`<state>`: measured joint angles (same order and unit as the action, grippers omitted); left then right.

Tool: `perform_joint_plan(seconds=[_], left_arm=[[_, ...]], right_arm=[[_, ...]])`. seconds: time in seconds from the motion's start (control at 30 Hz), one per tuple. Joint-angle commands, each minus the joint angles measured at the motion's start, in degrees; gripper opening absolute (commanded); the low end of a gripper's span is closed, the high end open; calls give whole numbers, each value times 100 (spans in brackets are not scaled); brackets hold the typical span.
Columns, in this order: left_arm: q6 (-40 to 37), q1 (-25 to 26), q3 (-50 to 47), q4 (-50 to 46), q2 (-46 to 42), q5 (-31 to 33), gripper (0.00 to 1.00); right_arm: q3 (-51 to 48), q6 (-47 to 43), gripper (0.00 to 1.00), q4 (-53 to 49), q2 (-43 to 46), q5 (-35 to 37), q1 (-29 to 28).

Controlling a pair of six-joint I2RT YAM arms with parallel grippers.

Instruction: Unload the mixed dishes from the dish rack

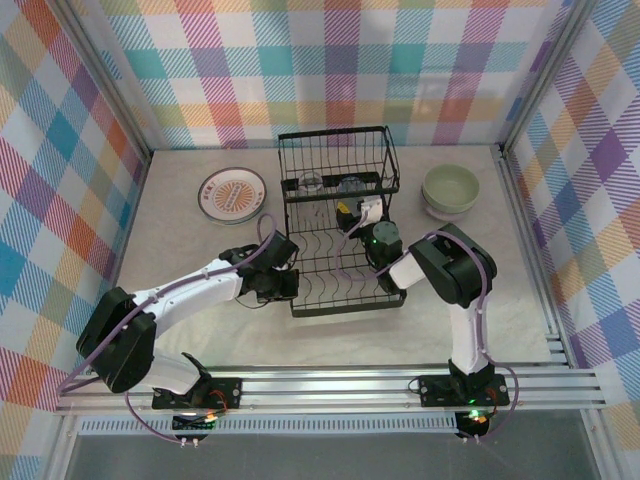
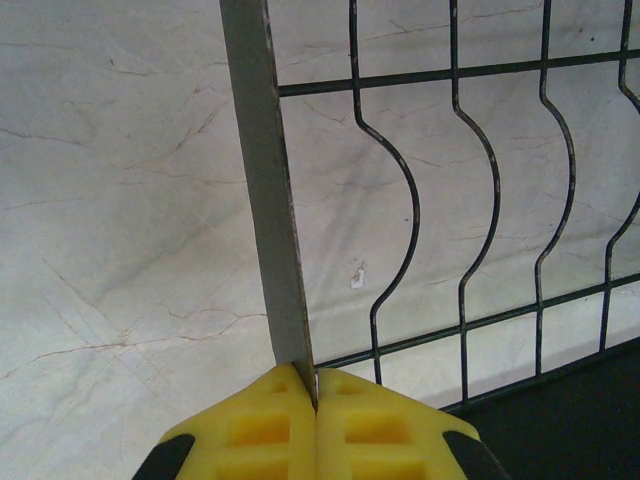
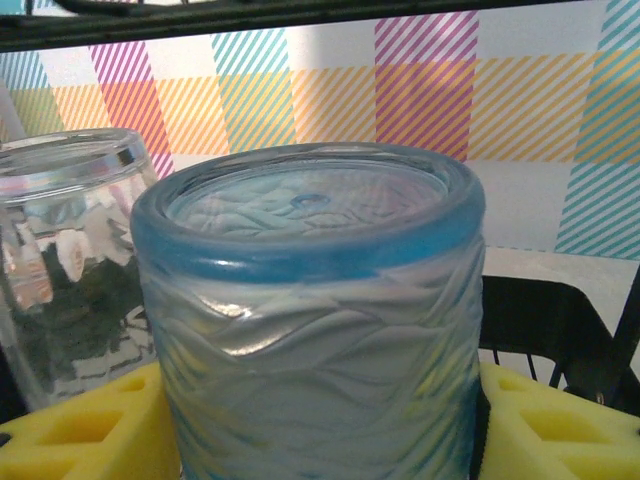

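Observation:
The black wire dish rack (image 1: 340, 262) stands mid-table. In its raised basket section stand two upturned tumblers, a bluish one (image 3: 310, 300) and a clear one (image 3: 70, 250) to its left. My right gripper (image 3: 320, 410) reaches into that basket, its yellow pads (image 3: 80, 430) pressed on either side of the bluish tumbler. My left gripper (image 2: 316, 395) is shut on a thin grey strip (image 2: 268, 200) at the rack's left edge, seen from above at the left gripper (image 1: 288, 283). A white plate with orange pattern (image 1: 232, 195) lies left of the rack. Stacked pale green and lavender bowls (image 1: 450, 190) sit to its right.
Plaid walls close in the table on three sides. The rack's lower level with curved wire dividers (image 2: 480, 200) holds no plates. Bare tabletop (image 1: 200, 330) lies in front of and around the rack.

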<state>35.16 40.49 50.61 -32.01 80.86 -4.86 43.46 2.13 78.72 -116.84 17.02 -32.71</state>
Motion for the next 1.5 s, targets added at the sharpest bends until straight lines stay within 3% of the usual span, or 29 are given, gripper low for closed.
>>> perform_joint_plan(seconds=[0.0,0.73,0.83,1.17,1.47], left_arm=[[-107,132,77,538,202,-419,0],[-349,-50,413,790,749,-443,2],[-433,-50,415,784,689,-471,12],[-657,-68,187,666,60,-219,67],[-894,-160,-106,632,-994,135,98]], right_arm=[[-186,76,52,196,289,56,-69],[-1590,354,49,188,1484,87,-200],[-1762,375,49,188,1653,78,-202],[-1929,521,47,-169,2013,-23,-201],[-1911,687,46,-672,2335,-28,-201]])
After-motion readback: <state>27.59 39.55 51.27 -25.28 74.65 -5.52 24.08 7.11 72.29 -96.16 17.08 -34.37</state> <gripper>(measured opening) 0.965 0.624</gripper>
